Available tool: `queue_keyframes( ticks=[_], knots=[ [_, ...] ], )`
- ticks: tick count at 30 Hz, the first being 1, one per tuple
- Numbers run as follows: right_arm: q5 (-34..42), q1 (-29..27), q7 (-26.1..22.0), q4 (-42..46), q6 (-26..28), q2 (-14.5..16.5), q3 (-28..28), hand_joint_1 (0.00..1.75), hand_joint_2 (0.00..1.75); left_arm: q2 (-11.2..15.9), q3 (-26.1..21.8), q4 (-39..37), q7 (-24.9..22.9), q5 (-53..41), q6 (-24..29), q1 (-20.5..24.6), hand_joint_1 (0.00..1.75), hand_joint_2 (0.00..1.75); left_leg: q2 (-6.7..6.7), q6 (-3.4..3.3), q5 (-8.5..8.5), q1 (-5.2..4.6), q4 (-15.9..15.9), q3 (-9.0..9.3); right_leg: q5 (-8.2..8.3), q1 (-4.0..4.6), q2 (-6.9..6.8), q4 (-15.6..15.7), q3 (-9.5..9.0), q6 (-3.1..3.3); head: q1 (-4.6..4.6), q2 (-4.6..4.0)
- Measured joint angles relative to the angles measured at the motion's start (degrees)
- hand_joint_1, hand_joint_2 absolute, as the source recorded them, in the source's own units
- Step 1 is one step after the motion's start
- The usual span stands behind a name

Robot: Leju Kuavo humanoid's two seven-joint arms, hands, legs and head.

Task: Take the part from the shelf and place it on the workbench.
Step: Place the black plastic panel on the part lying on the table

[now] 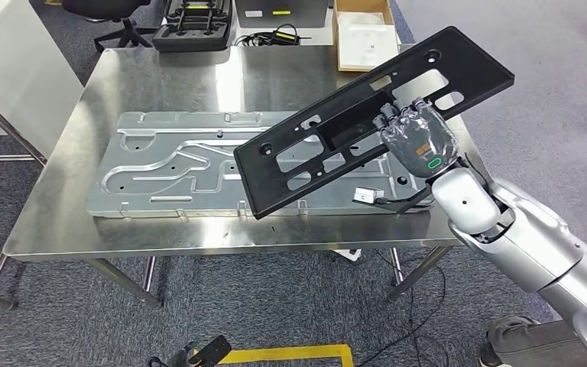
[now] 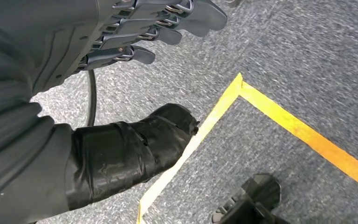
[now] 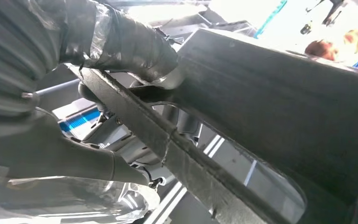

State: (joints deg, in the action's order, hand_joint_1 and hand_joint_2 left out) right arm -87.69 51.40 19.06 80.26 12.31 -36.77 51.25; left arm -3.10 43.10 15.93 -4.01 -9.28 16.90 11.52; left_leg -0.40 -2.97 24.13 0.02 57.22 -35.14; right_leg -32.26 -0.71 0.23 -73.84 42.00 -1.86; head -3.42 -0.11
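Observation:
My right hand (image 1: pixel 418 136) grips a long flat black plastic part (image 1: pixel 336 138) with several cut-outs, holding it tilted in the air above the right side of the steel workbench (image 1: pixel 168 76). The part's lower left end hangs near the bench's front edge, its upper right end points up past the bench's right edge. In the right wrist view the thumb (image 3: pixel 130 42) and fingers clamp a rib of the black part (image 3: pixel 270 107). My left hand (image 2: pixel 135 42) hangs over the grey carpet with its fingers apart and nothing in it.
A large stamped metal panel (image 1: pixel 176 164) lies flat across the workbench under the part. Black cases (image 1: pixel 195 27) and a cardboard box (image 1: pixel 363 34) stand behind the bench. Yellow floor tape (image 1: pixel 290 355) marks the carpet in front. A white table (image 1: pixel 8 69) stands at the left.

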Motion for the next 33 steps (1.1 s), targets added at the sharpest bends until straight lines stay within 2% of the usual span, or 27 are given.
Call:
queue_keyframes(
  ticks=[1, 2, 4, 5, 6, 7, 9, 11, 12, 14, 15, 16, 17, 18, 20, 21, 22, 25, 26, 28, 30, 31, 32, 33],
  knots=[
    [0.0, 0.0, 0.1, 0.1, 0.0, 0.0, 0.0, 1.75, 1.75, -0.1, 0.0, 0.0, 0.0, -0.1, 0.0, 0.0, 0.00, 1.75, 0.00, -0.01, 0.06, 0.02, 0.1, 0.03, 0.48, -0.12, -0.01, -0.9, 0.56, -0.11, 0.01, 0.00],
    [0.0, 0.0, 0.1, 0.3, 0.0, -0.1, 0.0, 1.75, 1.75, -0.1, 0.0, 0.0, -0.1, -0.1, 0.0, 0.0, 0.00, 1.75, -0.02, 0.04, 0.14, 0.06, 0.2, 0.06, 2.03, -0.27, -0.02, 0.6, -0.01, -0.20, 0.01, 0.00],
    [0.0, 0.1, 0.1, 0.6, 0.1, -0.3, 0.0, 1.75, 1.75, -0.3, 0.0, 0.0, -0.4, -0.2, 0.0, 0.0, 0.00, 1.75, -0.12, 0.38, 0.51, 0.09, 0.6, 0.04, 6.05, -0.59, -0.03, 7.9, -3.37, -0.36, 0.03, 0.00],
    [0.0, 0.1, 0.1, 0.8, 0.1, -0.4, -0.1, 1.75, 1.75, -0.3, 0.0, 0.0, -0.6, -0.2, 0.0, 0.0, 0.00, 1.75, -0.19, 0.67, 0.74, 0.01, 1.1, -0.13, 7.18, -0.57, 0.02, 11.3, -4.97, -0.29, 0.01, 0.00],
    [0.0, 0.2, 0.0, 1.0, 0.1, -0.4, -0.1, 1.75, 1.75, -0.3, 0.0, 0.0, -0.8, -0.1, 0.1, 0.0, 0.00, 1.75, -0.25, 0.96, 0.91, -0.08, 1.4, -0.33, 7.64, -0.54, 0.07, 13.5, -5.97, -0.17, 0.02, 0.00],
    [0.0, 0.2, 0.0, 1.1, 0.2, -0.5, -0.1, 1.75, 1.75, -0.3, 0.0, 0.0, -0.8, -0.1, 0.1, 0.0, 0.00, 1.75, -0.28, 1.21, 1.00, -0.19, 1.6, -0.52, 7.45, -0.43, 0.14, 14.3, -6.32, 0.03, 0.00, 0.00],
    [0.0, 0.1, 0.0, 1.3, 0.2, -0.5, -0.1, 1.75, 1.75, -0.3, 0.0, 0.0, -0.9, 0.0, 0.1, 0.0, 0.00, 1.75, -0.27, 1.66, 1.07, -0.20, 1.7, -0.69, 7.45, -0.36, 0.22, 14.4, -6.30, 0.65, 0.02, 0.00],
    [0.0, 0.1, 0.0, 1.5, 0.2, -0.6, -0.1, 1.75, 1.75, -0.3, 0.0, 0.0, -0.9, 0.0, 0.1, 0.0, 0.00, 1.75, -0.15, 2.32, 2.25, -0.06, 3.2, -1.33, 7.57, -0.48, 0.20, 14.6, -6.37, 1.35, -0.09, 0.00],
    [0.0, 0.1, 0.0, 1.6, 0.2, -0.6, -0.2, 1.75, 1.75, -0.3, 0.0, 0.0, -0.9, 0.0, 0.1, 0.0, 0.00, 1.75, -0.09, 2.66, 3.65, 0.03, 5.5, -2.35, 7.62, -0.56, 0.16, 14.6, -6.42, 1.64, -0.15, 0.00],
    [0.0, 0.1, 0.0, 1.8, 0.2, -0.7, -0.2, 1.75, 1.75, -0.3, 0.0, 0.0, -1.1, 0.0, 0.3, 0.0, 0.00, 1.75, -0.01, 3.09, 7.08, 0.20, 12.8, -5.67, 7.57, -0.47, 0.11, 14.6, -6.41, 2.00, -0.26, 0.00],
    [0.0, 0.1, 0.0, 1.9, 0.1, -0.7, -0.2, 1.75, 1.75, -0.3, 0.0, 0.0, -1.3, 0.0, 0.4, -0.1, 0.00, 1.75, -0.01, 3.16, 8.12, 0.25, 16.0, -7.26, 7.55, -0.40, 0.11, 14.6, -6.41, 2.07, -0.25, 0.00],
    [0.0, 0.0, 0.0, 1.9, 0.1, -0.7, -0.2, 1.75, 1.75, -0.3, 0.0, 0.0, -1.6, -0.1, 0.7, -0.1, 0.00, 1.75, -0.01, 3.13, 8.17, 0.25, 17.6, -8.12, 7.51, -0.34, 0.12, 14.5, -6.43, 2.11, -0.25, 0.00],
    [0.0, 0.0, 0.1, 1.9, 0.1, -0.7, -0.2, 1.75, 1.75, -0.3, 0.0, 0.0, -2.0, -0.2, 0.9, -0.2, 0.00, 1.75, -0.01, 2.99, 7.13, 0.25, 17.0, -7.94, 7.48, -0.28, 0.15, 14.5, -6.47, 2.13, -0.25, 0.00],
    [0.0, 0.0, 0.1, 2.0, 0.1, -0.7, -0.2, 1.75, 1.75, -0.4, 0.0, 0.0, -2.3, -0.3, 1.2, -0.2, 0.00, 1.75, -0.01, 2.74, 5.26, 0.23, 14.2, -6.72, 7.44, -0.23, 0.20, 14.5, -6.54, 2.12, -0.25, 0.00],
    [0.0, 0.0, 0.1, 2.1, 0.2, -0.8, -0.2, 1.75, 1.75, -0.4, 0.0, 0.0, -2.9, -0.4, 1.7, -0.1, 0.00, 1.75, -0.01, 2.02, 1.91, 0.05, 6.3, -3.04, 7.32, -0.09, 0.29, 14.5, -6.63, 1.97, -0.22, 0.00],
    [0.0, 0.0, 0.1, 2.2, 0.2, -0.8, -0.2, 1.75, 1.75, -0.5, 0.0, 0.0, -3.1, -0.5, 1.9, 0.0, 0.00, 1.75, -0.03, 1.73, 1.15, -0.09, 3.6, -1.70, 7.30, -0.04, 0.32, 14.5, -6.60, 1.80, -0.22, 0.00],
    [0.0, 0.0, 0.0, 2.2, 0.3, -0.8, -0.2, 1.75, 1.75, -0.6, 0.0, 0.0, -3.3, -0.6, 2.0, 0.0, 0.00, 1.75, -0.05, 1.54, 1.02, -0.24, 2.1, -1.02, 7.31, -0.03, 0.33, 14.6, -6.55, 1.57, -0.20, 0.00],
    [0.0, -0.2, -0.1, 2.2, 0.5, -1.0, -0.2, 1.75, 1.75, -0.9, 0.0, 0.0, -3.6, -0.8, 2.1, 0.0, 0.00, 1.75, -0.09, 1.03, 0.90, -0.25, 1.3, -0.60, 7.26, -0.10, 0.32, 14.7, -6.58, 0.64, -0.17, 0.00],
    [0.0, -0.2, -0.1, 2.2, 0.7, -1.0, -0.3, 1.75, 1.75, -1.0, 0.0, 0.0, -3.6, -0.8, 2.1, 0.1, 0.00, 1.75, -0.07, 0.71, 0.72, -0.12, 0.9, -0.34, 6.71, -0.13, 0.29, 14.2, -6.37, 0.38, -0.11, 0.00],
    [0.0, -0.1, -0.2, 2.3, 1.0, -1.2, -0.3, 1.75, 1.75, -1.3, 0.0, 0.0, -3.6, -0.9, 2.0, 0.1, 0.00, 1.75, -0.02, 0.16, 0.45, 0.08, 0.3, 0.09, 4.07, -0.25, 0.22, 9.8, -4.43, 0.06, 0.08, 0.00],
    [0.0, -0.4, -0.4, 2.3, 1.1, -1.2, -0.3, 1.75, 1.75, -1.4, 0.0, 0.0, -3.8, -1.0, 2.0, 0.2, 0.00, 1.75, -0.02, -0.11, 0.50, 0.04, 0.3, 0.14, 1.12, -0.33, 0.20, 2.7, -0.91, -0.24, 0.18, 0.00],
    [0.0, -0.6, -0.5, 2.3, 1.1, -1.2, -0.3, 1.75, 1.75, -1.4, 0.0, 0.0, -3.8, -1.0, 2.0, 0.1, 0.00, 1.75, -0.02, -0.14, 0.57, 0.02, 0.3, 0.16, 0.75, -0.40, 0.19, 0.4, 0.37, -0.39, 0.18, 0.00],
    [0.0, -0.8, -0.6, 2.2, 1.1, -1.3, -0.3, 1.75, 1.75, -1.5, 0.0, 0.0, -3.9, -1.0, 2.0, 0.1, 0.00, 1.75, -0.03, -0.14, 0.68, 0.03, 0.4, 0.18, 1.41, -0.51, 0.18, 0.0, 0.77, -0.52, 0.19, 0.00],
    [0.0, -0.9, -0.6, 2.2, 1.1, -1.3, -0.3, 1.75, 1.75, -1.5, 0.0, 0.0, -3.9, -1.0, 2.0, 0.1, 0.00, 1.75, -0.06, -0.08, 0.85, 0.05, 0.6, 0.22, 3.09, -0.62, 0.15, 1.8, 0.06, -0.61, 0.19, 0.00]
  ],
)
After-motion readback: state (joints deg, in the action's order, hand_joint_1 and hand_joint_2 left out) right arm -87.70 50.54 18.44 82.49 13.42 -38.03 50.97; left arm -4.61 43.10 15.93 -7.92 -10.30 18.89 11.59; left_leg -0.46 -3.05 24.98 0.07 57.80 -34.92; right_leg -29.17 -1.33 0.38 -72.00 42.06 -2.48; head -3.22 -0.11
